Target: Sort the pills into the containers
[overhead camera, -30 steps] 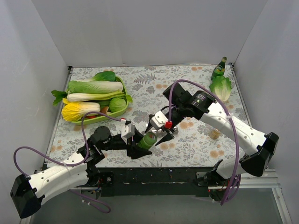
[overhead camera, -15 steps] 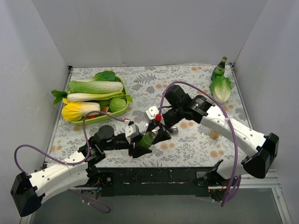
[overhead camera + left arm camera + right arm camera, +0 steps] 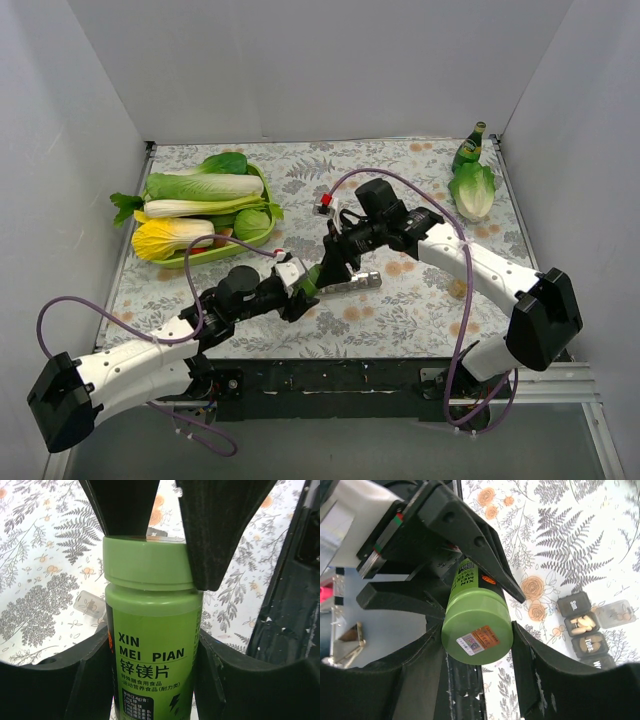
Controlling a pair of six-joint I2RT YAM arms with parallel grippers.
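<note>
A green pill bottle [image 3: 309, 283] with a green cap is held between both grippers well above the table. My left gripper [image 3: 152, 680] is shut on its labelled body [image 3: 150, 645]. My right gripper [image 3: 477, 647] stands around the cap [image 3: 477, 630], with both fingers against the cap's sides. The right fingers [image 3: 220, 525] also show in the left wrist view. The grey pill container strip [image 3: 352, 284] lies on the table just right of the bottle. In the right wrist view its compartments [image 3: 583, 630] show day labels, and one holds pale pills under an open clear lid.
A green tray [image 3: 262, 186] of cabbages and greens sits at the back left. A tall green glass bottle [image 3: 468, 148] and a lettuce [image 3: 473, 188] stand at the back right corner. Purple cables loop off both arms. Grey walls enclose the floral table.
My right gripper has turned and moved down onto the bottle's cap. My left arm has carried the bottle down and slightly towards the back.
</note>
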